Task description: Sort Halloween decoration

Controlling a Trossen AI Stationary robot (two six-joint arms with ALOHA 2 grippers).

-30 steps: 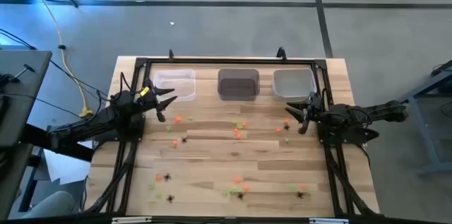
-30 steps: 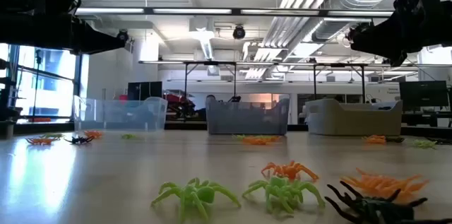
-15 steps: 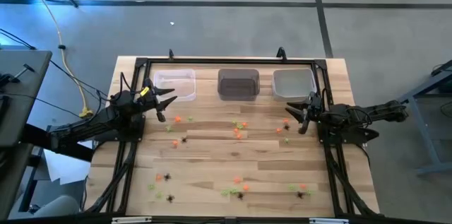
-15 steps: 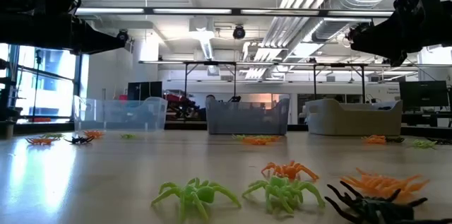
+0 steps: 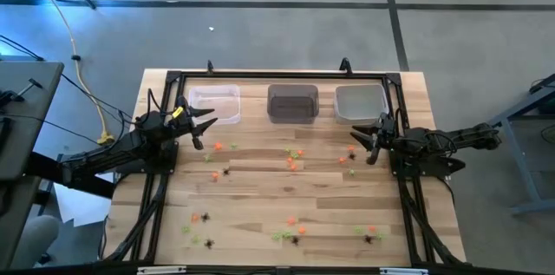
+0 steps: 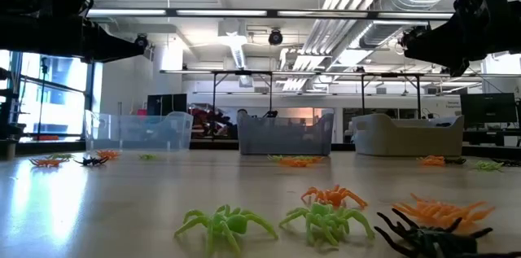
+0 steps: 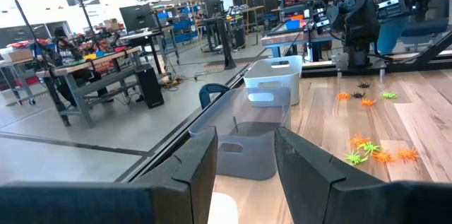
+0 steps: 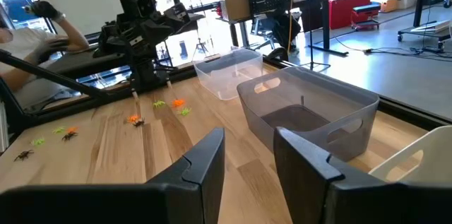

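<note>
While both end effectors (image 5: pixel 205 125) (image 5: pixel 362 139) hover released, three bins (image 5: pixel 292 103), scattered spider trinkets (image 5: pixel 293 163) uncounted.

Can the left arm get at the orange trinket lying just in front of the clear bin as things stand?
Probably yes. The left gripper hangs open above the table beside the clear bin, with the orange trinket close by and nothing between them.

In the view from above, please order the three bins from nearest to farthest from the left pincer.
1. The clear bin, at the table's left back, just beside the left pincer.
2. The dark grey bin, in the middle of the back row.
3. The pale grey bin, at the right back, close to the right arm.
</note>
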